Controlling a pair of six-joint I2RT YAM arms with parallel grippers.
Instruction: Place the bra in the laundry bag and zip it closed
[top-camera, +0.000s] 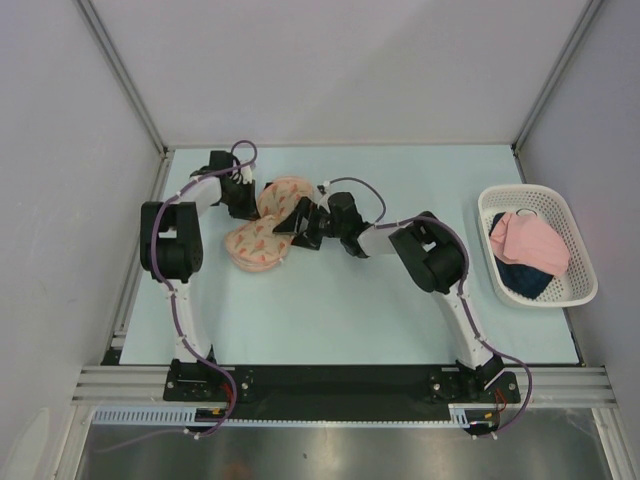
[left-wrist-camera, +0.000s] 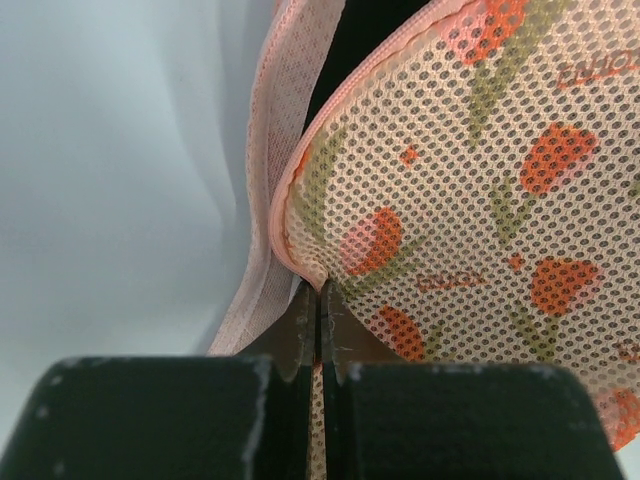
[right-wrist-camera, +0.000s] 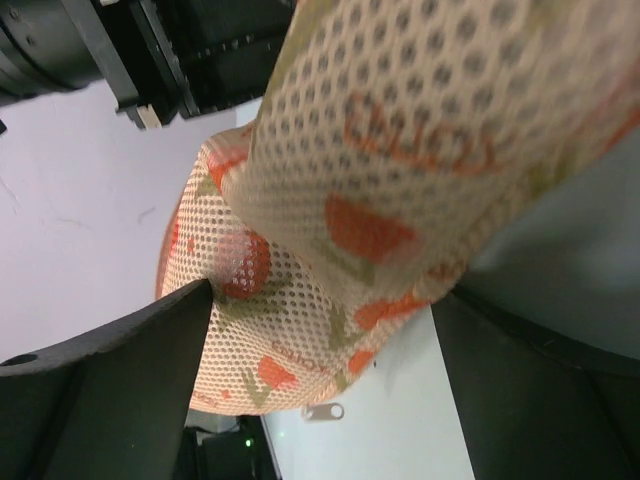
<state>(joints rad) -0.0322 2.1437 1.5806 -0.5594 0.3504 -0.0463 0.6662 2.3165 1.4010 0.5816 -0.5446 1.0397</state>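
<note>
Pinches laundry bag (left-wrist-camera: 470, 200) rim in left claw (left-wrist-camera: 320, 292), straddles it with open right claw (right-wrist-camera: 322, 295); zipping stage, next needs zip pull (right-wrist-camera: 322, 411) below grasped

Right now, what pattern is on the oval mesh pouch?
The peach mesh pouch: orange flowers, olive stems; best in left wrist view.

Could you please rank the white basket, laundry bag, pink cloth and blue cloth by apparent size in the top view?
1. white basket
2. laundry bag
3. pink cloth
4. dark blue cloth, though the pink cloth partly covers it
</note>
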